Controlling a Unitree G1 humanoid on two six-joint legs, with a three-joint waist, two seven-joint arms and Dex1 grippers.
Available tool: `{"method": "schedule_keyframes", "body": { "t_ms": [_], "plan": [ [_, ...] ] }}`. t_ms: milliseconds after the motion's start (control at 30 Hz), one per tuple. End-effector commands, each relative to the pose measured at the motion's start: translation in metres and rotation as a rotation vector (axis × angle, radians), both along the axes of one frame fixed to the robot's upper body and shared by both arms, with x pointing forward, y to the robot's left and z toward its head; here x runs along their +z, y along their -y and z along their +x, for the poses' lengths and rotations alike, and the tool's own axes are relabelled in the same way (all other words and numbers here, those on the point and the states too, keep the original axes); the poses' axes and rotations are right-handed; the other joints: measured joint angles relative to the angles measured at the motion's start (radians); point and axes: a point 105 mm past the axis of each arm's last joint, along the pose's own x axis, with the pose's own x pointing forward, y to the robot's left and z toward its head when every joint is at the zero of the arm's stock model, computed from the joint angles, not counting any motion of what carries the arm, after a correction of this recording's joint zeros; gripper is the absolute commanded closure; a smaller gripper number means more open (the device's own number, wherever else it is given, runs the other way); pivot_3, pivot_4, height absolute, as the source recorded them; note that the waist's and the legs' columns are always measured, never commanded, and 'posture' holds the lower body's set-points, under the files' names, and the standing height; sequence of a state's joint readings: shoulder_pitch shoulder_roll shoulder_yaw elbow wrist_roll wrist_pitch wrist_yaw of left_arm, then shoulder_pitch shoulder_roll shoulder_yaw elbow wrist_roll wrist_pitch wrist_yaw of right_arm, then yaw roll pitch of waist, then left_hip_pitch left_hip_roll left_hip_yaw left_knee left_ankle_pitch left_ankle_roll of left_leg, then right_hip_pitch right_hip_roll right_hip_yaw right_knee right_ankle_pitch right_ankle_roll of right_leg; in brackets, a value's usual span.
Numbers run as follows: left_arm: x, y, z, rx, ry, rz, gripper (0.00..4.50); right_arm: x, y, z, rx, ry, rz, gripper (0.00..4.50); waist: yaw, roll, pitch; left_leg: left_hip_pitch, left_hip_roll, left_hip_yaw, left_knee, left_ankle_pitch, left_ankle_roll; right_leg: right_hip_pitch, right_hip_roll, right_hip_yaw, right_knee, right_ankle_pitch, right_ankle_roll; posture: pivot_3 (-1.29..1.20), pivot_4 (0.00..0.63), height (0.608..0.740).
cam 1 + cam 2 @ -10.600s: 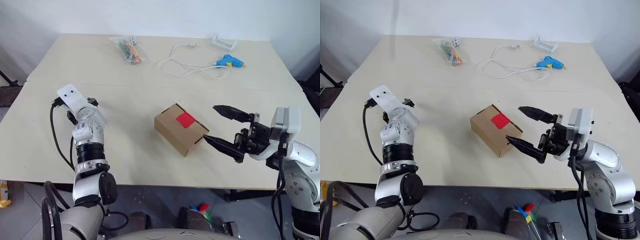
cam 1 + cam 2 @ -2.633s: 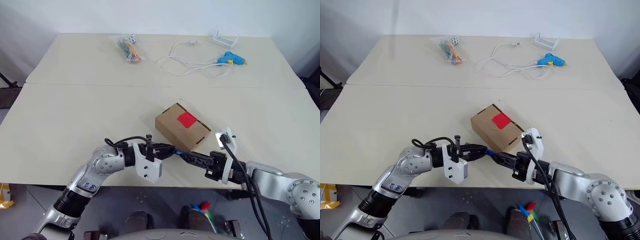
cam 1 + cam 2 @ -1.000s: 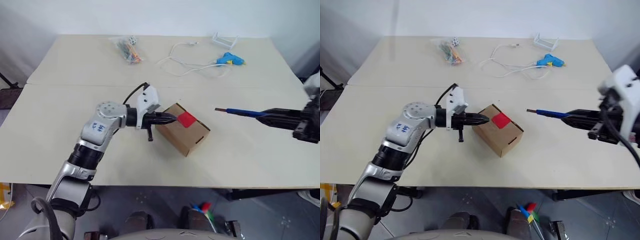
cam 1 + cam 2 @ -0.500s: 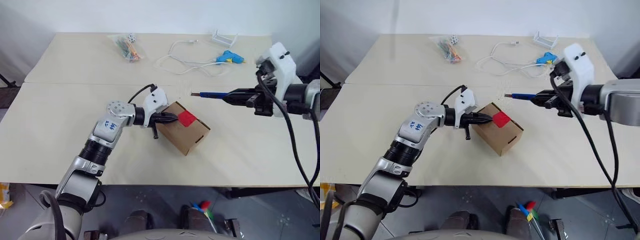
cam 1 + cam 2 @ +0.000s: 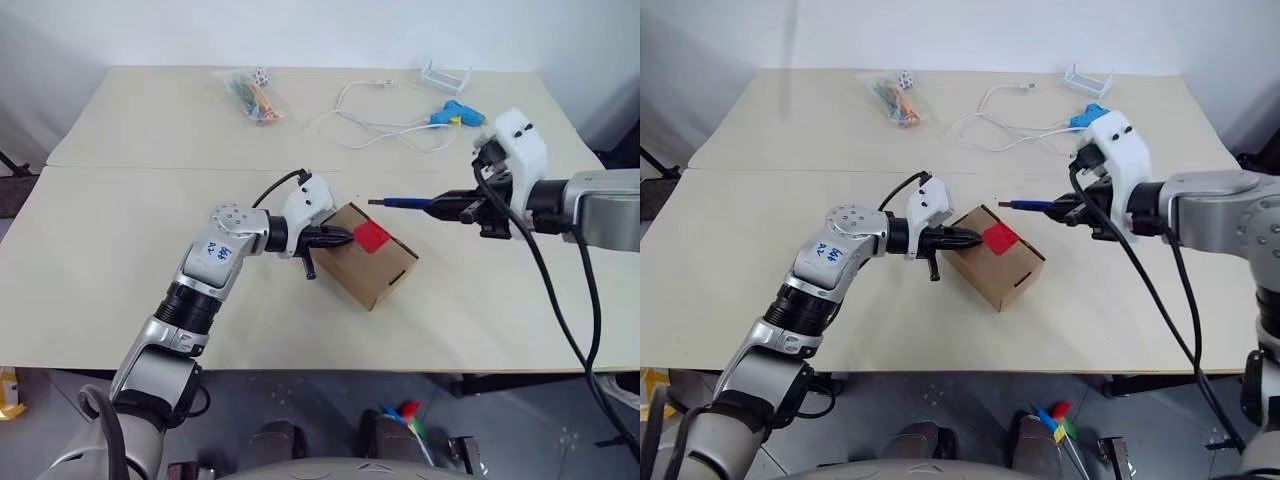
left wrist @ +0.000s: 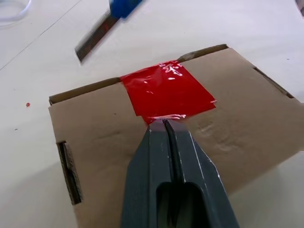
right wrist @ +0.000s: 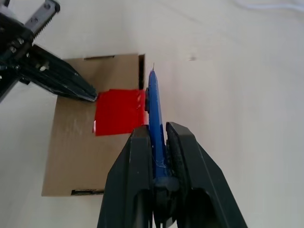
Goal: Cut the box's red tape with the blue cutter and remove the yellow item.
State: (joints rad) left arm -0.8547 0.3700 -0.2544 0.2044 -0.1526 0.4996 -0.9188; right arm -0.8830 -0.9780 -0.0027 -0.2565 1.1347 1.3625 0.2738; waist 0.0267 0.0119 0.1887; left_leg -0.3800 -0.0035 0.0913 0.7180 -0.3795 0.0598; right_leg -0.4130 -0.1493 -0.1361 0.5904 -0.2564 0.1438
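Box [image 5: 372, 256]: mid-worktop, near edge, lid flaps down | Red tape [image 6: 166, 93]: across lid seam | Left tool [image 6: 164, 125]: clenched, empty, tips pressing lid at tape's edge | Right tool [image 7: 159, 137]: grasping blue cutter [image 5: 415, 202], blade aimed left, just right of tape, above box | Yellow item: unseen.

A pale table [image 5: 120, 260] is carrying the box [image 5: 372, 262] at centre frame. Toward the upper edge, a clear bag [image 5: 252, 95] is lying upper left, a white cord [image 5: 370, 125] upper centre, a glue gun [image 5: 455, 115] and a white holder [image 5: 445, 75] upper right.
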Motion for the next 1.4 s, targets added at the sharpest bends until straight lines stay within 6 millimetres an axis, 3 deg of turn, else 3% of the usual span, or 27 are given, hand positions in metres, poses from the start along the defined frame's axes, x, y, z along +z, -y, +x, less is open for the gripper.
{"method": "schedule_keyframes", "body": {
  "t_ms": [33,400,633,800,1000,1400],
  "plan": [
    [-0.004,-0.002,-0.003,0.007,-0.008,0.019,4.5,0.009,-0.002,-0.004,0.017,0.048,0.0,4.34,-0.001,0.0,0.0,0.0,0.0,0.0,0.0,0.0,0.0,0.0,0.0,0.0,0.0,0.0,0.0,0.0,0.15,0.74],
    [-0.005,-0.003,-0.006,0.015,-0.018,0.022,4.5,-0.004,-0.003,-0.006,0.038,0.009,-0.028,4.34,-0.001,0.0,0.0,0.0,0.0,0.0,0.0,0.0,0.0,0.0,0.0,0.0,0.0,0.0,0.0,0.0,0.15,0.74],
    [-0.005,-0.004,-0.006,0.02,-0.019,0.022,4.5,0.013,0.004,0.001,0.003,0.088,-0.019,4.34,-0.001,0.0,0.0,0.0,0.0,0.0,0.0,0.0,0.0,0.0,0.0,0.0,0.0,0.0,0.0,0.0,0.15,0.74],
    [-0.006,-0.004,-0.006,0.021,-0.024,0.024,4.5,0.027,0.002,-0.004,0.042,0.106,0.004,4.34,-0.001,0.0,0.0,0.0,0.0,0.0,0.0,0.0,0.0,0.0,0.0,0.0,0.0,0.0,0.0,0.0,0.15,0.74],
    [-0.008,-0.003,-0.007,0.019,-0.03,0.026,4.5,0.021,-0.008,-0.01,0.087,0.083,0.014,4.34,-0.002,0.0,0.0,0.0,0.0,0.0,0.0,0.0,0.0,0.0,0.0,0.0,0.001,0.0,0.0,0.0,0.15,0.74],
    [-0.008,-0.004,-0.007,0.022,-0.031,0.031,4.5,-0.002,0.0,-0.009,0.046,0.031,-0.024,4.34,-0.001,0.0,0.0,0.001,0.0,0.0,0.0,0.0,0.0,0.0,0.0,0.001,0.001,0.0,0.0,0.0,0.15,0.74]
  ]
}}
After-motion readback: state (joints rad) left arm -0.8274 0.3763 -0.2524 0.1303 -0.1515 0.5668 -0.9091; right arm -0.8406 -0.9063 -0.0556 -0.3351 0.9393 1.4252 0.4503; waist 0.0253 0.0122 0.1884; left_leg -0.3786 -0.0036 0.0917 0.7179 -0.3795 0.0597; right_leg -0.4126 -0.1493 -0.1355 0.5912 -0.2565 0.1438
